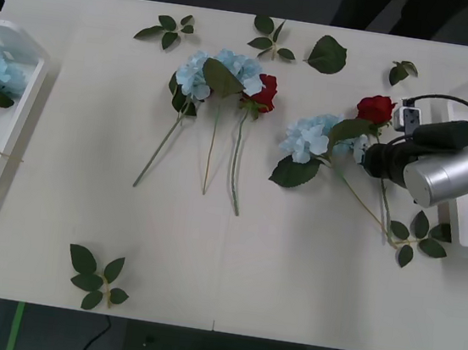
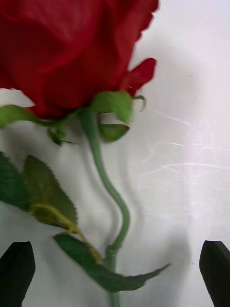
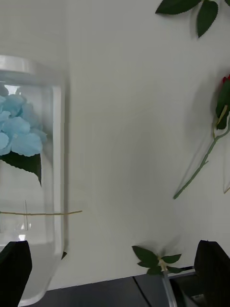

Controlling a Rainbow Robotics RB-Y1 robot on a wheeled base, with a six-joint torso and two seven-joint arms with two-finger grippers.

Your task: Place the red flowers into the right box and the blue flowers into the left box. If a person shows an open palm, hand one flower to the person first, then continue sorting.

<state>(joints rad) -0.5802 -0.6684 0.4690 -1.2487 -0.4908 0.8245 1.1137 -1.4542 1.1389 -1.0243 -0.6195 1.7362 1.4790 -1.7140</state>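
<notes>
Straddling the red rose's stem (image 2: 103, 177), the right gripper (image 2: 115, 273) hangs wide open; stem runs lengthwise between its fingers, bloom (image 1: 375, 108) ahead.

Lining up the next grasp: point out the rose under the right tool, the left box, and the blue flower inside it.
Rose (image 2: 72, 53): right wrist view, on the red bloom.
Left box (image 1: 18, 127): front view, on its right-hand rim.
Blue flower (image 3: 19, 132): left wrist view, on the petal cluster inside the box.
</notes>
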